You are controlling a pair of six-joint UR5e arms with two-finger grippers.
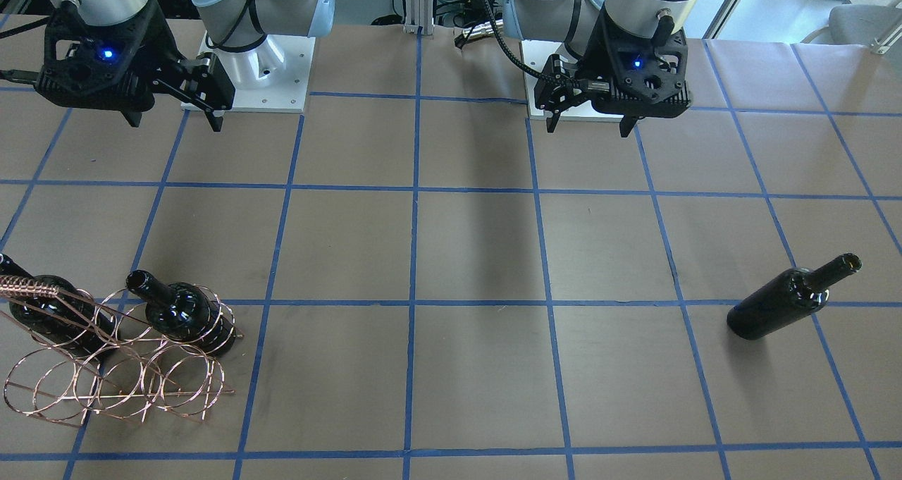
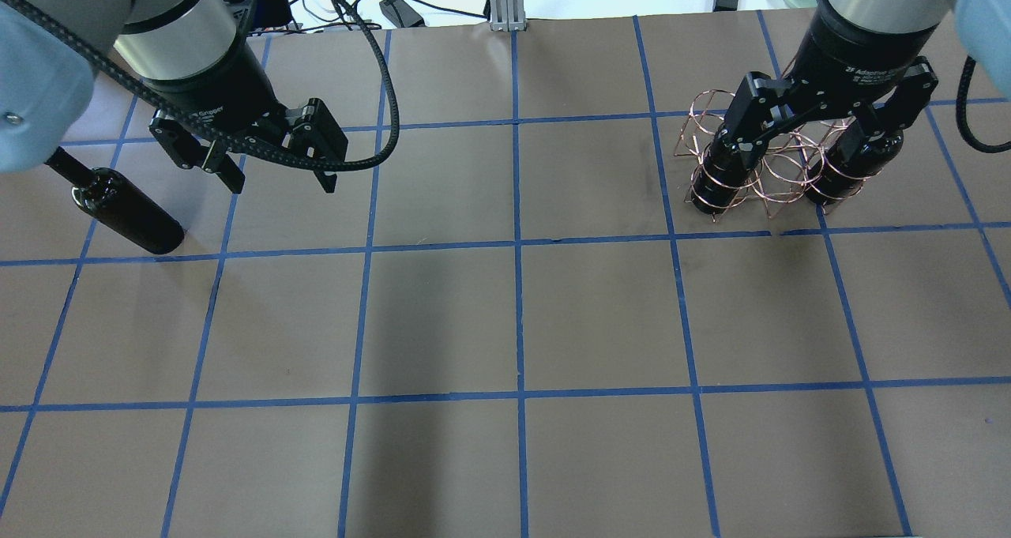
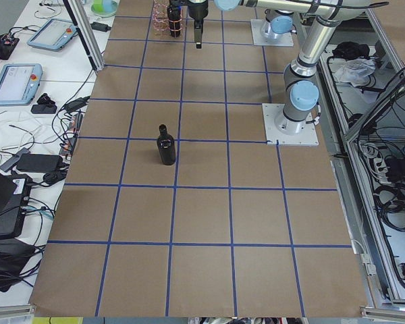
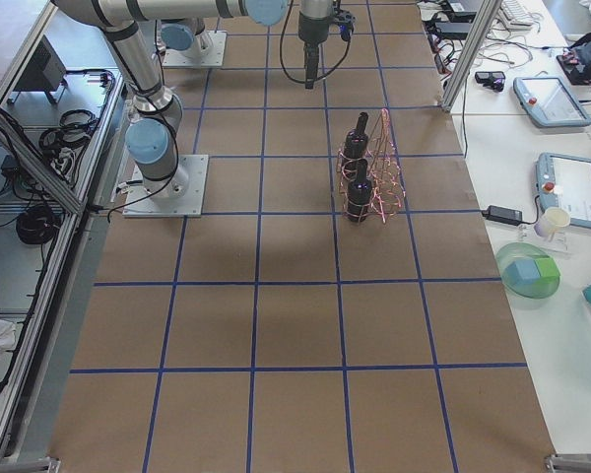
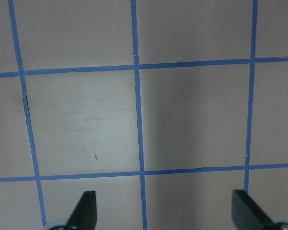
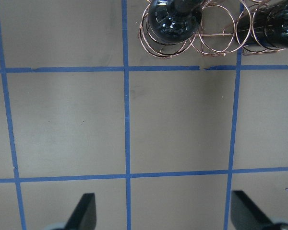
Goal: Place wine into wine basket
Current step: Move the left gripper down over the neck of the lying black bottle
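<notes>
A glossy near-black wine bottle (image 1: 789, 300) stands upright and alone on the table, also in the overhead view (image 2: 126, 210) and the left exterior view (image 3: 166, 145). The copper wire wine basket (image 1: 120, 367) (image 2: 778, 155) (image 4: 386, 168) holds two look-alike bottles (image 1: 176, 311) (image 1: 49, 311). My left gripper (image 2: 280, 178) (image 1: 588, 119) hangs open and empty above the table, to the right of the lone bottle in the overhead view. My right gripper (image 2: 809, 135) (image 1: 175, 122) hangs open and empty, high on the robot's side of the basket. The right wrist view shows the basket rings (image 6: 216, 36) and parts of both bottles.
The table is brown paper with a blue tape grid (image 2: 517, 246). The two arm bases (image 1: 246, 78) (image 1: 564, 99) stand at the robot's edge. Side benches with tablets and cables (image 3: 27, 81) lie beyond the table's far edge.
</notes>
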